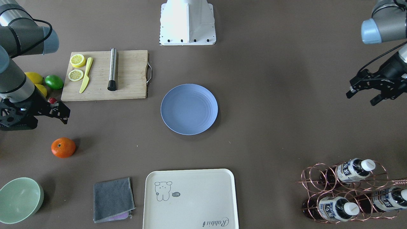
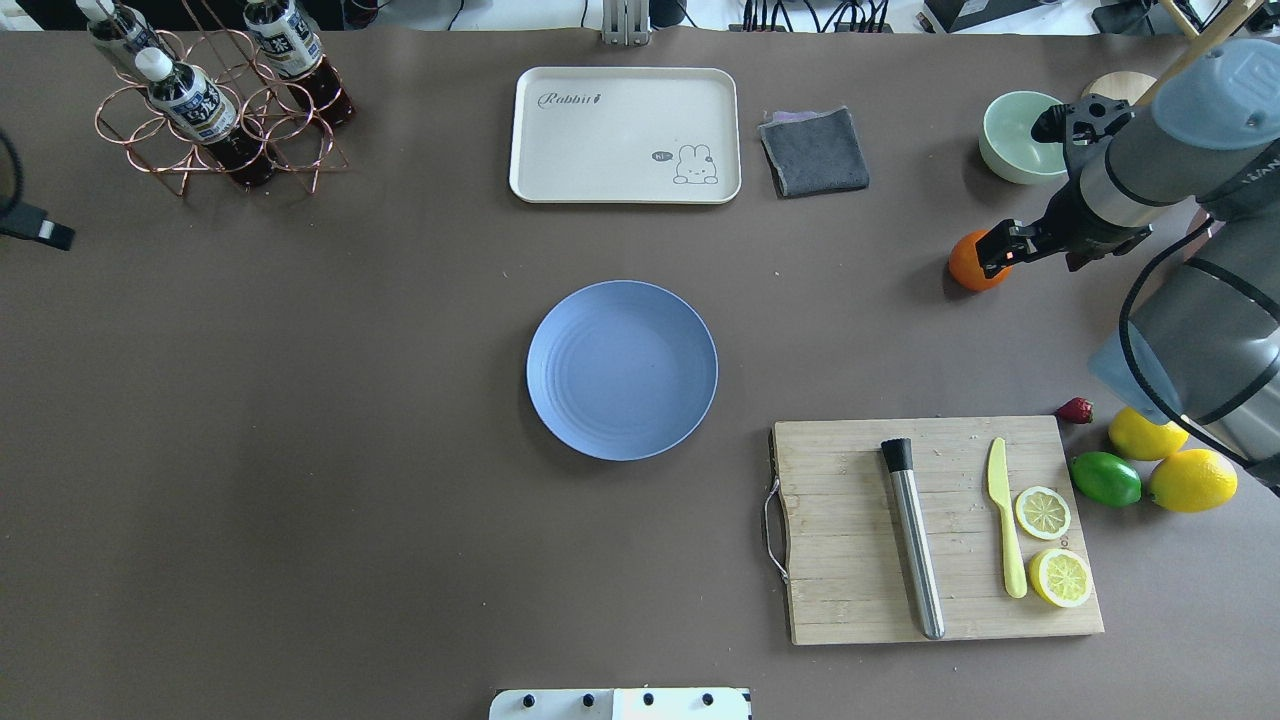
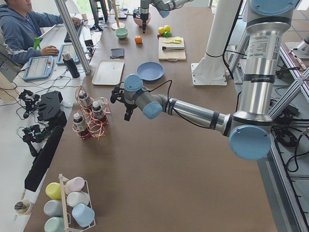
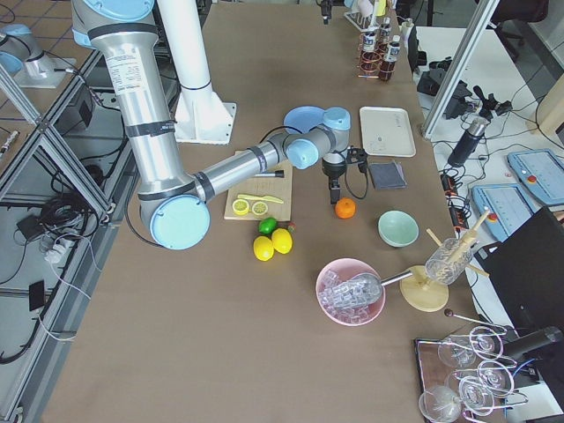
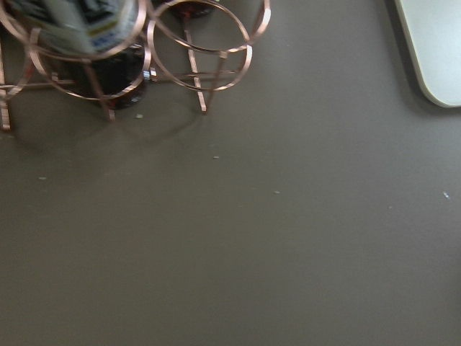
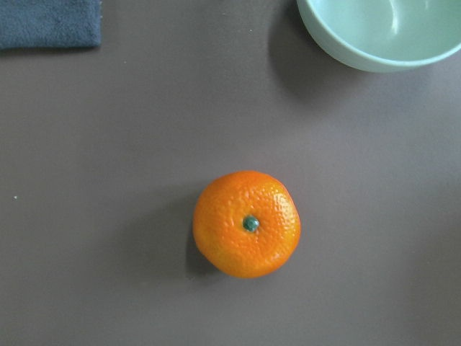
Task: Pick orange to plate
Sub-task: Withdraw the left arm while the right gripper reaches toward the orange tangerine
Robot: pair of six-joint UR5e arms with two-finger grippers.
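The orange (image 1: 63, 147) lies on the brown table, near the right arm's end and apart from everything else. In the right wrist view the orange (image 6: 247, 223) is centred below, its green stem spot facing up. My right gripper (image 2: 1002, 252) hovers above it, open and holding nothing; its fingers partly cover the orange (image 2: 966, 268) in the overhead view. The blue-lavender plate (image 1: 189, 109) sits bare at the table's middle. My left gripper (image 1: 362, 97) hangs open and empty over the other end of the table, near the bottle rack.
A mint-green bowl (image 1: 19, 198) and a grey cloth (image 1: 112, 198) lie close to the orange. A cream tray (image 1: 190, 198) is beyond the plate. A cutting board (image 2: 850, 540) holds lemon slices, a knife and a metal rod. Lemons and a lime (image 2: 1105, 479) sit beside it. A copper bottle rack (image 1: 349, 190) stands at the left arm's end.
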